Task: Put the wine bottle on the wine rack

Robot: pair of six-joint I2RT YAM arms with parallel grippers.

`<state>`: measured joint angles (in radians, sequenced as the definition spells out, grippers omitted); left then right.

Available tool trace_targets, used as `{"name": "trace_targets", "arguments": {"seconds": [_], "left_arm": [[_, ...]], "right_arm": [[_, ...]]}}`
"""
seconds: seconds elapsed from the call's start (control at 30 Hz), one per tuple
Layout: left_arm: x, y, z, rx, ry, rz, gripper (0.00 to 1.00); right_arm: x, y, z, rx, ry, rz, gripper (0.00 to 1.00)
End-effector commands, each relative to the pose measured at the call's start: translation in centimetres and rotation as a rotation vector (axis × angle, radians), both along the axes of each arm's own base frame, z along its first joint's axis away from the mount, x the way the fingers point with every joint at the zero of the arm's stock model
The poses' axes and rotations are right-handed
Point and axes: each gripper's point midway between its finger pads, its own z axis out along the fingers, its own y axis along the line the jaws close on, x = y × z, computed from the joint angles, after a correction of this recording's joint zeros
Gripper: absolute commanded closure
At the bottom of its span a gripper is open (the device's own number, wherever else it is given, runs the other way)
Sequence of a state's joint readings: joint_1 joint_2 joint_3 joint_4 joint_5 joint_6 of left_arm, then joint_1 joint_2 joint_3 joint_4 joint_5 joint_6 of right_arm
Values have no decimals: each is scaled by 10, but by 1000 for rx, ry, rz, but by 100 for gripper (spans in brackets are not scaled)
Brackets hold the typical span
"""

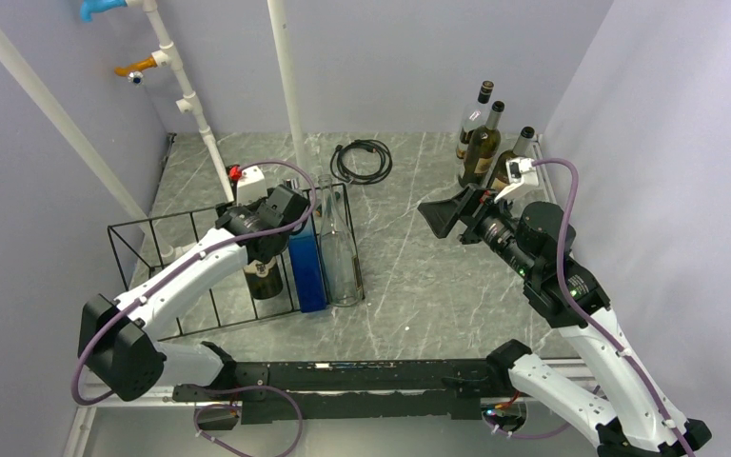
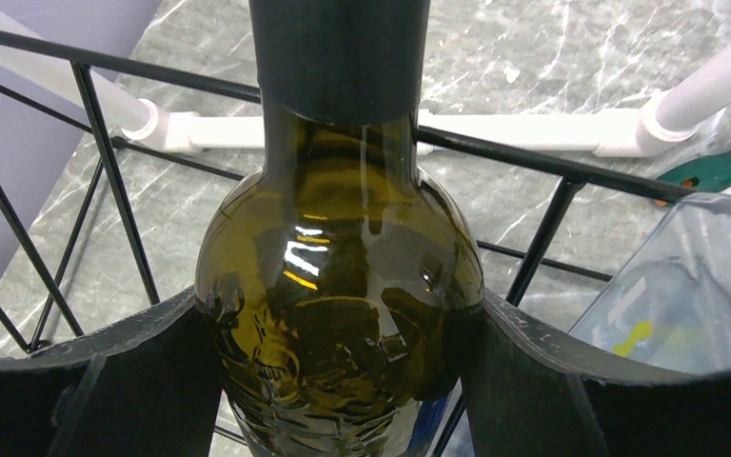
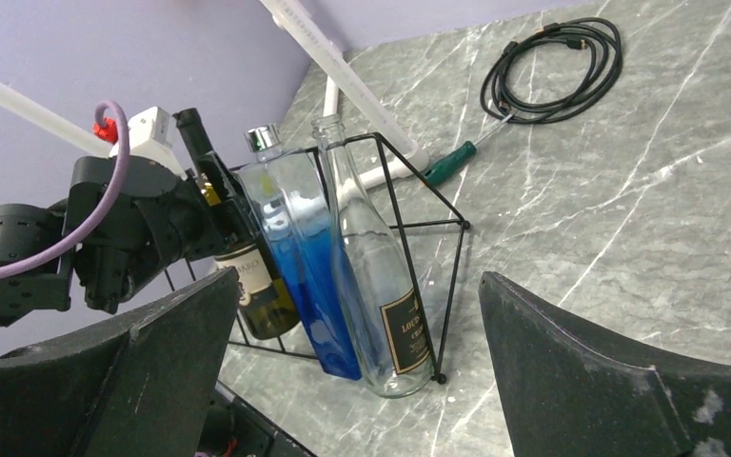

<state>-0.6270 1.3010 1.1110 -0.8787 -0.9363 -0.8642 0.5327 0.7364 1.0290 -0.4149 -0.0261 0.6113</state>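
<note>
The left hand [image 2: 343,371] clamps the green wine bottle [image 2: 338,257] at its shoulder, inside the wine rack [image 1: 152,233], just beside a blue bottle [image 1: 306,267] and a clear bottle [image 1: 340,257]. White pipes [image 1: 190,105] stand behind. The right hand [image 1: 435,219] gapes wide over the desk [image 1: 419,286], near three bottles [image 1: 483,143]

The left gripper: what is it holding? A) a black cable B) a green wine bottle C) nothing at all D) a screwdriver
B: in the left wrist view, the left gripper has a finger pressed on each side of the green wine bottle.
</note>
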Motion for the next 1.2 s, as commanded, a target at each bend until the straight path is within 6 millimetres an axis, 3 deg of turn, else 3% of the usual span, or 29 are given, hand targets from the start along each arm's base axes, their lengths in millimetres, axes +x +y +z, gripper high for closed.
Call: {"name": "trace_targets", "arguments": {"seconds": [0.0, 0.17, 0.53, 0.73, 0.9, 1.03, 1.17], "left_arm": [[7, -15, -3, -124, -62, 11, 100], [-3, -18, -28, -175, -48, -19, 100], [-6, -19, -36, -179, -45, 4, 100], [0, -15, -24, -115, -88, -14, 100], [-1, -31, -28, -93, -128, -132, 100], [-8, -31, -31, -107, -137, -114, 92], [-13, -23, -27, -103, -138, -53, 67]], "right_arm": [[1, -3, 19, 13, -60, -11, 0], [3, 1, 14, 7, -44, 2, 0], [-1, -6, 16, 0, -56, -18, 0], [-2, -6, 12, -5, -51, -14, 0], [-3, -7, 9, -6, -53, -17, 0], [-4, -9, 6, -10, -51, -19, 0], [-6, -10, 4, -13, -50, -21, 0]]}}
